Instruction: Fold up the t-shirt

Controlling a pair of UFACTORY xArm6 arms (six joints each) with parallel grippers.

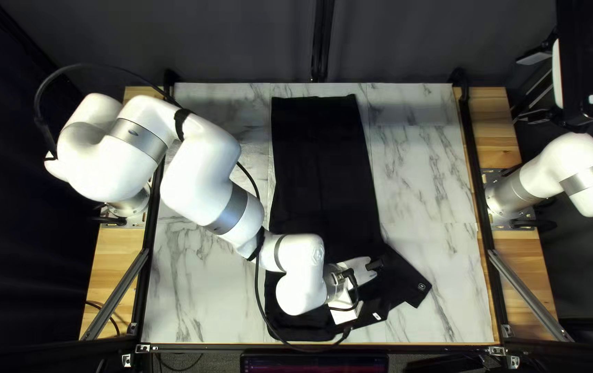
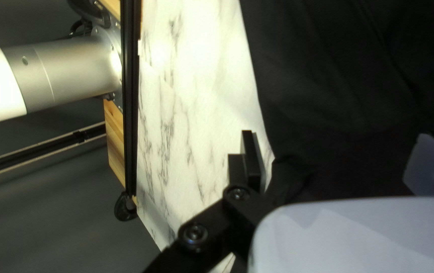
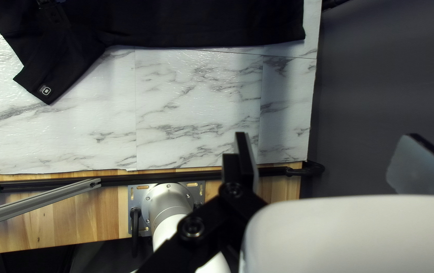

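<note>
This looks like a robotics lab or test cell: a white left arm (image 1: 203,173) and right arm (image 1: 586,181) stand on metal plates (image 3: 137,196) fixed to wooden boards (image 1: 507,141) on either side of a marble-patterned surface (image 1: 434,179). Metal struts (image 1: 531,295) and black rails (image 1: 473,162) frame it, dark curtains (image 1: 241,48) hang at the far side and left, and a screen (image 1: 314,363) sits at the near edge.

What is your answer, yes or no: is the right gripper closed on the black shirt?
No, the right gripper stands open and the shirt lies apart from it.
</note>
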